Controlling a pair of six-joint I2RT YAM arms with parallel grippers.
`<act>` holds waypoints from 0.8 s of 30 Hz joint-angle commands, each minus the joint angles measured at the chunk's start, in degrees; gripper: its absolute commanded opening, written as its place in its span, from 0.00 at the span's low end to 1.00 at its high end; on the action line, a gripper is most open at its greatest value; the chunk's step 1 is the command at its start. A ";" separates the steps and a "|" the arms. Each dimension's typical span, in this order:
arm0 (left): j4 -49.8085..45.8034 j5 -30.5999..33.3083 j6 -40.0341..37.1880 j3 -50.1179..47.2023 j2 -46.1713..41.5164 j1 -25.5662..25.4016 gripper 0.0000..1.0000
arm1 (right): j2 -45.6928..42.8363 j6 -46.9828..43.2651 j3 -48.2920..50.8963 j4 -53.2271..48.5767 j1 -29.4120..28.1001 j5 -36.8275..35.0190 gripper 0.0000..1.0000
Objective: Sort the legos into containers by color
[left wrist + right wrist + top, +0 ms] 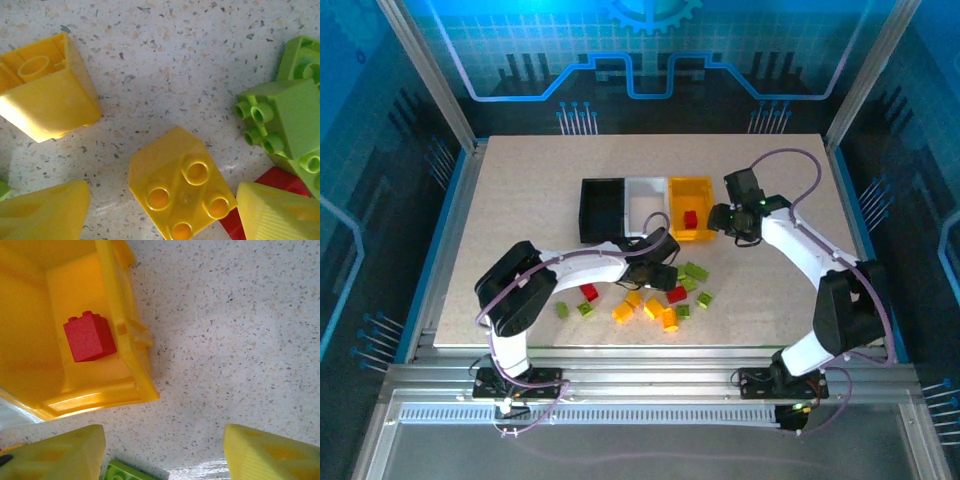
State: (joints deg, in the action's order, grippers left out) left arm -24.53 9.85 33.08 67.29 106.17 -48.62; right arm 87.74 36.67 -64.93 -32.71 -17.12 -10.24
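Containers: black bin (602,206), white bin (647,205) and yellow bin (692,184), joined in a row from left to right, at the far middle of the speckled table (520,200).

Sorted so far: one red brick (90,336) lying in the yellow bin.

Loose legos (653,307): red, yellow-orange and green, scattered on the table nearer than the bins.

Left gripper (163,187): low over the scatter, fingers (45,212) apart, unclamped. Studs-up yellow brick (180,195) on the table between them; green bricks (285,120) to one side.

Right gripper (164,430): just right of the yellow bin, fingers (270,452) apart, bare table between.
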 commanded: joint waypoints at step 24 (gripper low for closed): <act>1.62 1.83 3.83 -3.22 -6.29 1.16 0.41 | -1.74 1.28 0.86 2.04 1.08 1.62 0.63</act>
State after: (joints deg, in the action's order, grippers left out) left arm -21.82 10.02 35.62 65.39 104.97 -47.72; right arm 86.78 37.10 -63.68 -30.79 -16.69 -8.91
